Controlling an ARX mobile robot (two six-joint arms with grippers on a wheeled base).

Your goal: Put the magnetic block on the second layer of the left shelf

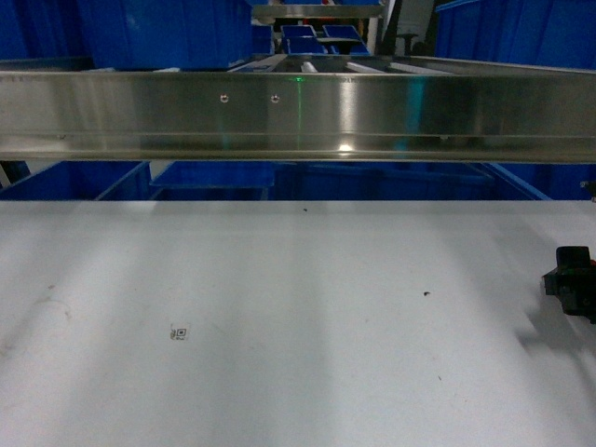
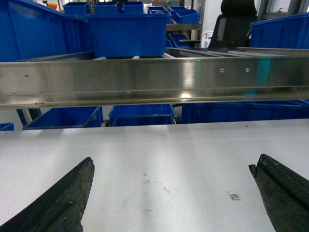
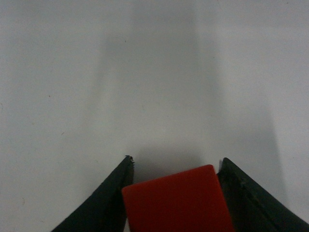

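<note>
The magnetic block (image 3: 176, 203) is a flat red piece with rounded corners, low in the right wrist view. My right gripper (image 3: 176, 158) is shut on it, one dark finger pressed against each side, over the white tabletop. In the head view only a black part of the right gripper (image 1: 574, 279) shows at the far right edge, and the block is hidden there. My left gripper (image 2: 174, 162) is open, its fingers wide apart over bare table with nothing between them. No left shelf or second layer can be made out in these views.
A long stainless steel rail (image 1: 298, 116) crosses the far side of the white table (image 1: 279, 307). Blue bins (image 2: 128, 34) stand behind and below it. A small square printed marker (image 1: 179, 333) lies on the table left of centre, with a dark speck (image 1: 426, 295) to its right.
</note>
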